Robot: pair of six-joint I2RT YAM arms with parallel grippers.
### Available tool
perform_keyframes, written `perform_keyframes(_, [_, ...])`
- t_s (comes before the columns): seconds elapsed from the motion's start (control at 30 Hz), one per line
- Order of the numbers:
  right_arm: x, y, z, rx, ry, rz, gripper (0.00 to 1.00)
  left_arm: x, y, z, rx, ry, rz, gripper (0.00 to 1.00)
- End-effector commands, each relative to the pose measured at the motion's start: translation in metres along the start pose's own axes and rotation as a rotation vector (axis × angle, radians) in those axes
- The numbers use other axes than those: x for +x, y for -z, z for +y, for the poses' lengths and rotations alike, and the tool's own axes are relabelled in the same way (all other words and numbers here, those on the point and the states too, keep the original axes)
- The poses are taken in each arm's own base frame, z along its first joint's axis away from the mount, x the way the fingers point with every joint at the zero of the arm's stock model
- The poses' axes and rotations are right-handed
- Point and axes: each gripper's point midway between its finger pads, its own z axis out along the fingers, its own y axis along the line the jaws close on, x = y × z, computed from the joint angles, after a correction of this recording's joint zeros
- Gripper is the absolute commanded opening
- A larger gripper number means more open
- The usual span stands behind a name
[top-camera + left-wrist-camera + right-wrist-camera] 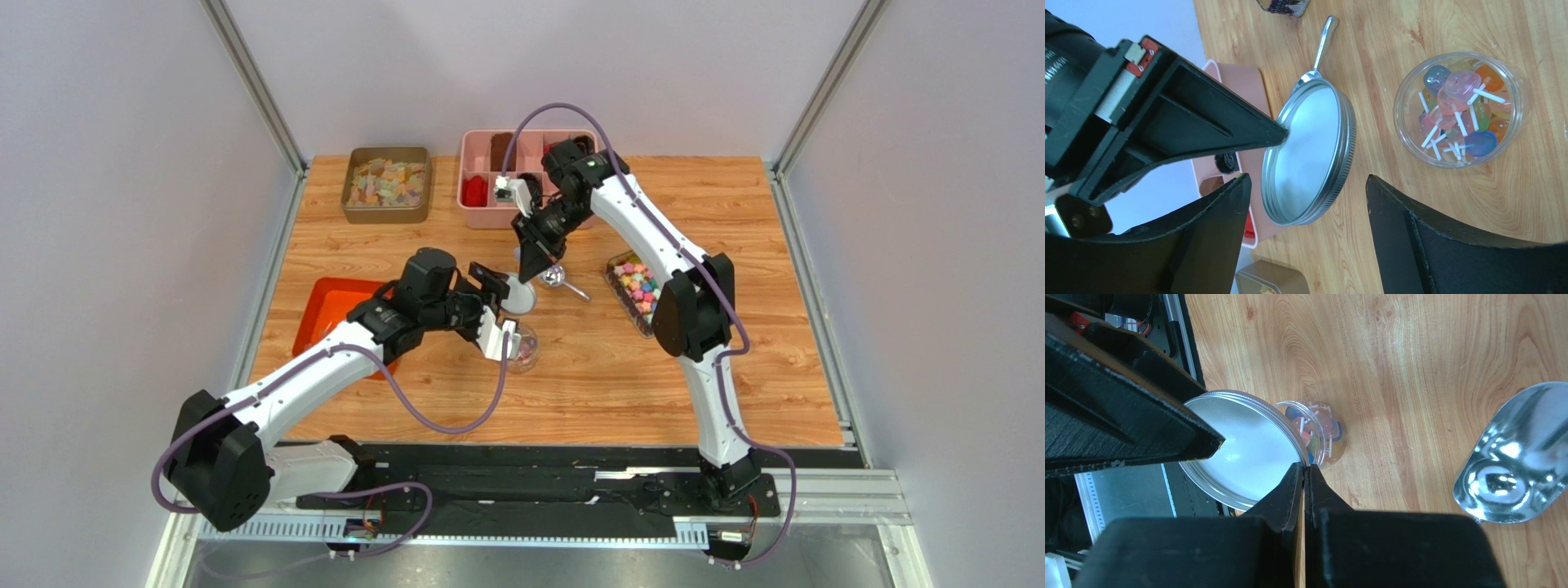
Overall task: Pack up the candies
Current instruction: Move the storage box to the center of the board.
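Observation:
A small glass jar [1517,92] stands on the wooden table, holding the candies [1457,109]: translucent pink, blue and orange pieces with thin white ends. My right gripper [1304,468] is shut on the rim of a round silver lid [1241,450] and holds it tilted in the air just beside the jar [1338,444]. My left gripper [1308,180] is open, its two fingers standing either side of the lid [1309,156] without touching it. From above, the lid [518,297] hangs between both grippers, with the jar [525,347] just in front of it.
A metal scoop [558,278] lies right of the lid. At the back stand a pink compartment tray [472,159] and a gold tin [386,184] of pastel pieces. A clear box [635,288] of bright chunky candies sits right. An orange tray [331,312] lies left.

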Motion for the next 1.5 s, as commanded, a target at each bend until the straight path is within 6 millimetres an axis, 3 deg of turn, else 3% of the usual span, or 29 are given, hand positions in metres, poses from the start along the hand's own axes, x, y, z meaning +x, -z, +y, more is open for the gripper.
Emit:
perform_keyframes(0.0, [0.033, 0.006, 0.04, -0.128, -0.129, 0.13, 0.0, -0.007, -0.004, 0.004, -0.003, -0.035, -0.012, 0.75])
perform_keyframes(0.07, [0.034, 0.004, 0.04, -0.138, -0.124, 0.133, 0.0, -0.009, -0.005, 0.002, 0.009, -0.028, -0.016, 0.74])
perform_keyframes(0.17, [0.034, 0.003, 0.04, -0.152, -0.118, 0.13, 0.0, -0.012, -0.006, -0.003, 0.034, -0.02, -0.022, 0.6])
perform_keyframes(0.2, [0.034, 0.002, 0.041, -0.154, -0.118, 0.131, 0.0, -0.013, -0.007, -0.003, 0.038, -0.017, -0.024, 0.5])
perform_keyframes(0.27, [0.034, 0.003, 0.041, -0.157, -0.115, 0.13, 0.0, -0.014, -0.007, -0.005, 0.048, -0.012, -0.026, 0.43])
perform_keyframes(0.67, [0.038, 0.003, 0.044, -0.172, -0.109, 0.14, 0.0, -0.016, -0.007, -0.009, 0.061, 0.004, -0.016, 0.35])
perform_keyframes(0.77, [0.041, 0.002, 0.044, -0.175, -0.107, 0.149, 0.01, -0.017, -0.007, -0.005, 0.045, 0.007, -0.004, 0.26])
perform_keyframes(0.83, [0.045, 0.0, 0.043, -0.176, -0.115, 0.16, 0.05, -0.017, -0.006, -0.003, 0.036, 0.014, -0.002, 0.25])
perform_keyframes(1.0, [0.048, 0.0, 0.041, -0.163, -0.106, 0.172, 0.23, -0.018, -0.006, -0.002, 0.029, 0.021, 0.004, 0.22])
perform_keyframes(1.1, [0.04, 0.01, 0.039, -0.116, -0.074, 0.157, 0.43, -0.017, -0.006, -0.004, 0.029, 0.027, 0.007, 0.22])
perform_keyframes(1.27, [0.021, 0.043, 0.03, 0.024, -0.019, 0.084, 0.71, -0.015, -0.004, -0.005, 0.02, 0.062, 0.021, 0.22])
perform_keyframes(1.47, [0.015, 0.08, 0.024, 0.209, 0.028, 0.02, 0.9, -0.018, 0.003, 0.004, -0.015, 0.169, 0.026, 0.22])
